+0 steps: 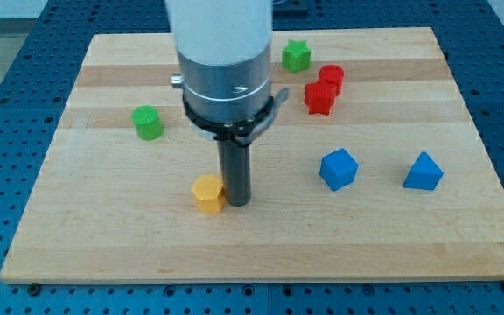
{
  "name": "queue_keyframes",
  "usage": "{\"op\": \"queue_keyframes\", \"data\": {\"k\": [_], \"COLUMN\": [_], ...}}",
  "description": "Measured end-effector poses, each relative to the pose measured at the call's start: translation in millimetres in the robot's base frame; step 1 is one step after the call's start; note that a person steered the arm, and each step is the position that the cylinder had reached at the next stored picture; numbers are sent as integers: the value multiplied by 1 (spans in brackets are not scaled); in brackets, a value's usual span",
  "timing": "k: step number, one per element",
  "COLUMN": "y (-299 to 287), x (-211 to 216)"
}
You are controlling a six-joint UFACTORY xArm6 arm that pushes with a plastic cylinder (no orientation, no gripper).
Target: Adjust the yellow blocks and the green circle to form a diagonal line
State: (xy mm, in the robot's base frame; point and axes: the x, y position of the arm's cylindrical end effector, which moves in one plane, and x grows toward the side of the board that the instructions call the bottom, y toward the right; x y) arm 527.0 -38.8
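One yellow block [207, 193] shows, touching my tip [238, 203] on the tip's left, likely so I can nudge it. The green circle [148, 122] sits up-left of that tip, well apart. No pincer here, only a rod.

1 view: high frontal angle, looking down across whole wooden board [462, 254], moderately close.

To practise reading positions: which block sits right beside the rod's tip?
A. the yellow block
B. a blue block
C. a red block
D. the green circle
A: my tip stands just to the view's right of the yellow block, while the other blocks lie well away.
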Motion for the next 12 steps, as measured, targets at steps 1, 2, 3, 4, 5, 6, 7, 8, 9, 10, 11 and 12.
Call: {"op": "queue_keyframes", "data": {"k": [1,2,3,4,5,6,7,8,9,10,11,12], "y": [7,1,-28,-63,-87,-102,-132,-185,-151,-91,-90,-79], "x": [-31,-90,-143,-197,-196,-174,-165,-162,-153,-151,-109,-150]}}
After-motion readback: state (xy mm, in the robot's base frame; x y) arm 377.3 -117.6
